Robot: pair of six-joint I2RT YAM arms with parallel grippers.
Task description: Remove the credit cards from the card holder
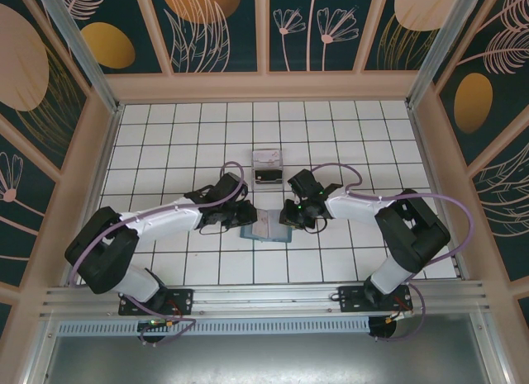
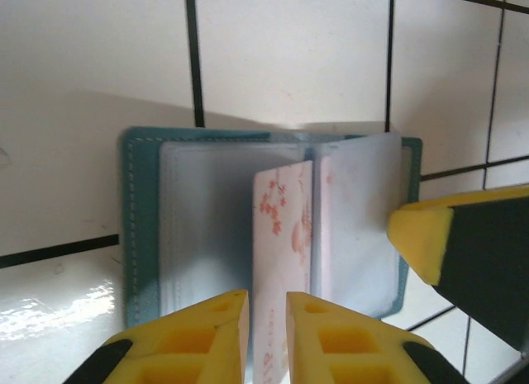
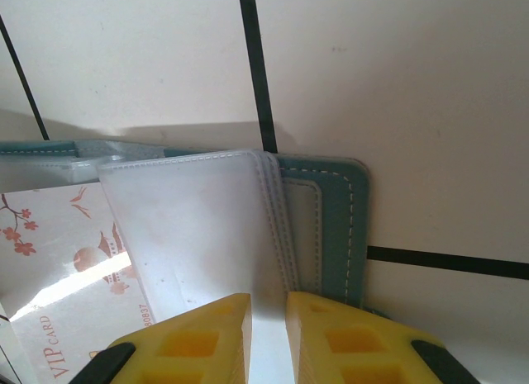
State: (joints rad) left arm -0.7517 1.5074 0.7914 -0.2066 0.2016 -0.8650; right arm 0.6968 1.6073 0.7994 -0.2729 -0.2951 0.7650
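The teal card holder [image 1: 266,229] lies open on the white tiles between the two arms. In the left wrist view its clear sleeves fan up from the teal cover [image 2: 139,210]. A pale card with pink blossoms [image 2: 285,227] sticks out of a sleeve, and my left gripper [image 2: 267,297] is part open around its near end. My right gripper [image 3: 269,300] is part open around a clear sleeve [image 3: 198,227] beside the teal cover [image 3: 339,227]. The same pale card [image 3: 58,260], printed VIP CARD, lies to its left. The dark card is hidden.
A small clear plastic box [image 1: 266,165] stands about one tile beyond the holder. One yellow finger of the right gripper [image 2: 421,235] reaches into the left wrist view at the holder's right edge. Wooden walls [image 1: 107,153] ring the tiled floor.
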